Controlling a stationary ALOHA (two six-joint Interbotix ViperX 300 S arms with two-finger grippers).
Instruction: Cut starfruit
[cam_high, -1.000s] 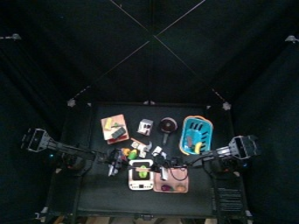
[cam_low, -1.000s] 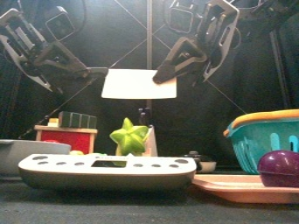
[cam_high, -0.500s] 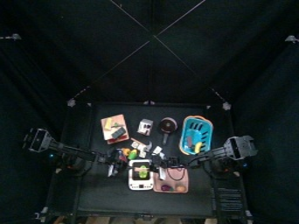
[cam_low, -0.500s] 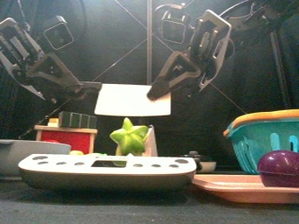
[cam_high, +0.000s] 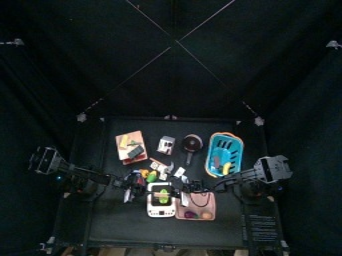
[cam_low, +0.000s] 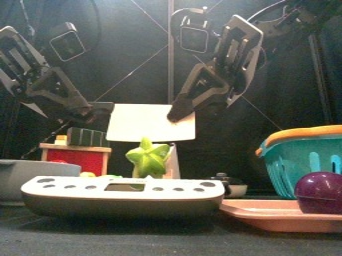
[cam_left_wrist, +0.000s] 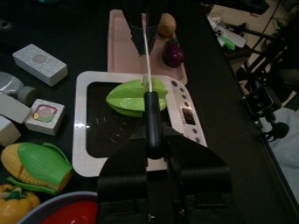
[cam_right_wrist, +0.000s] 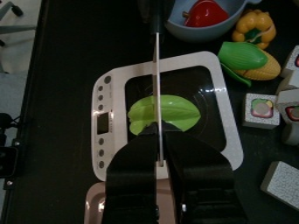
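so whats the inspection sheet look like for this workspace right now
surface: black table, crowded on the middle and far half
job's things: starfruit lying on the white toy cooktop; knife above it, contact cannot be told
clutter: blue basket, purple toy eggplant on a pink tray, red box, toy corn, small blocks
grippers: left pincer shut on the knife's handle; right pincer shut on its blade
cables: nothing seen on the table
surroundings: black curtains all round
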